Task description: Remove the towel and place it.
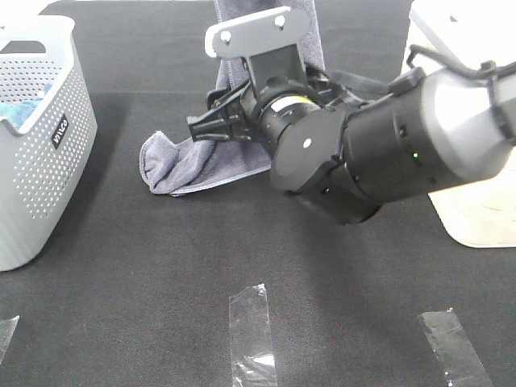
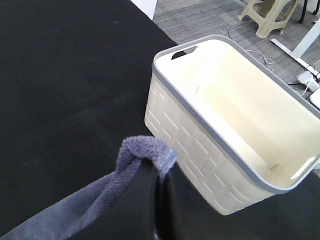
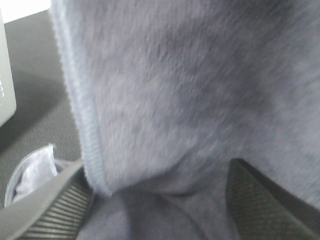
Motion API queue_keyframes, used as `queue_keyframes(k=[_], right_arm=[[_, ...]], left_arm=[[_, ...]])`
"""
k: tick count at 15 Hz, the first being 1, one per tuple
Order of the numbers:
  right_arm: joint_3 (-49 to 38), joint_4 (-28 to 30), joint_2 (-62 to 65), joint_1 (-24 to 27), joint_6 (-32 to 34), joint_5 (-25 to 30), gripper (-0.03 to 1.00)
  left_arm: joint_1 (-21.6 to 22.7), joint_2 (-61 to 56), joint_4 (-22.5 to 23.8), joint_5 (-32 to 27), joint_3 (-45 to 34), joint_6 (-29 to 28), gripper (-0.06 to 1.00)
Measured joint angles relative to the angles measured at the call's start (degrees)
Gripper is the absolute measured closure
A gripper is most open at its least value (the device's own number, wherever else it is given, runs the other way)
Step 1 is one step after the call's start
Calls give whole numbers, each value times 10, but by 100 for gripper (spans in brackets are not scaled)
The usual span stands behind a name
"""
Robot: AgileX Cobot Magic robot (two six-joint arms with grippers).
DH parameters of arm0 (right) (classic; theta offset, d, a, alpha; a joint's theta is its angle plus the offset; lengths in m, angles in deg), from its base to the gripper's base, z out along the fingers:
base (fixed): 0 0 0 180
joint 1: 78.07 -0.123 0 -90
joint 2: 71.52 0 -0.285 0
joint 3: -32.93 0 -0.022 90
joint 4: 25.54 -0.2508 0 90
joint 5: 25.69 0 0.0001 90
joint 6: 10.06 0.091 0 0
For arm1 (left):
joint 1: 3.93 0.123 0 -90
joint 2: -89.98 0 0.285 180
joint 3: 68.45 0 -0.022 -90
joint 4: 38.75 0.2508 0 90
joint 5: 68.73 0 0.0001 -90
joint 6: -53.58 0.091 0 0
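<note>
The slate grey-blue towel (image 1: 187, 165) hangs down from the top edge of the exterior high view, and its lower end lies folded on the black table. My left gripper (image 2: 159, 177) is shut on a fold of the towel (image 2: 149, 149) and holds it up; it is out of the exterior high view. My right gripper (image 1: 203, 126) reaches across to the hanging towel well above the table. In the right wrist view its fingers (image 3: 47, 212) stand wide apart with the towel (image 3: 190, 90) filling the gap between them.
A grey perforated basket (image 1: 48, 153) holding a bright blue cloth (image 1: 14, 110) stands at the left. A cream basket (image 1: 476, 214) stands at the right and shows empty in the left wrist view (image 2: 200, 170). Three clear tape strips (image 1: 251, 332) lie near the front edge.
</note>
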Motion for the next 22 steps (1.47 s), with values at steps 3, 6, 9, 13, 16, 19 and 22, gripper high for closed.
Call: queue_keyframes(k=[3,6,9,13,16,19,22], right_arm=[[0,-9,-2,0,0,-20,31],[0,-11,-6,0,0,-23,41],[3,-11,-6,0,0,-27,47],[5,1,-6,0,3,-43,59],[5,7,-6,0,-7,-28,81],[5,19,-6,0,-18,10,97],[5,15,25,0,-37,70,97]], left_arm=[[0,-15,15,-3,0,2,94],[0,-23,23,-3,1,2,94],[0,-23,26,-3,1,2,94],[0,-23,26,-13,1,2,94],[0,-23,26,-13,1,2,94],[0,-23,36,-13,1,2,94],[6,-23,84,-13,1,1,94]])
